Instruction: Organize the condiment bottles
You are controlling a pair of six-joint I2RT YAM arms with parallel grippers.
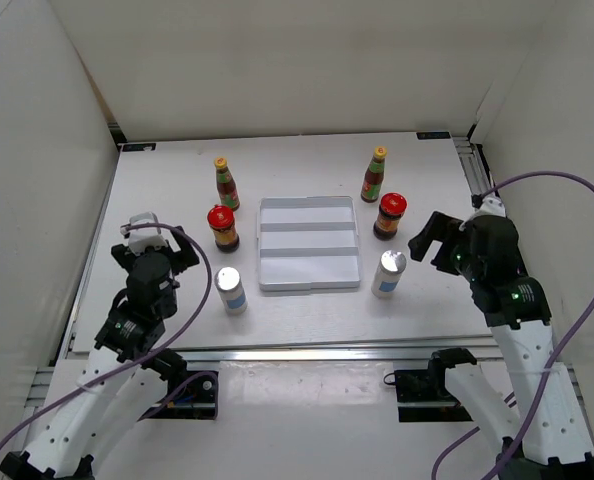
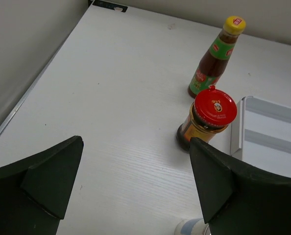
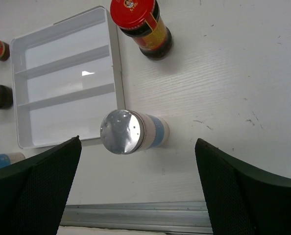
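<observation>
Black left claw [image 1: 160, 245] agape, right claw [image 1: 433, 243] likewise (tilted downward)

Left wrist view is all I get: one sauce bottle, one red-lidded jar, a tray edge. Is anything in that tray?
Observer: No. The tray has three compartments, all bare.
Operator: What's on its other side?
Observer: A second sauce bottle, red-lidded jar and shaker, standing in a line along its right edge.
Operator: Right tool holding anything?
Observer: No, the right tool is open and empty, with that shaker just ahead of it.
</observation>
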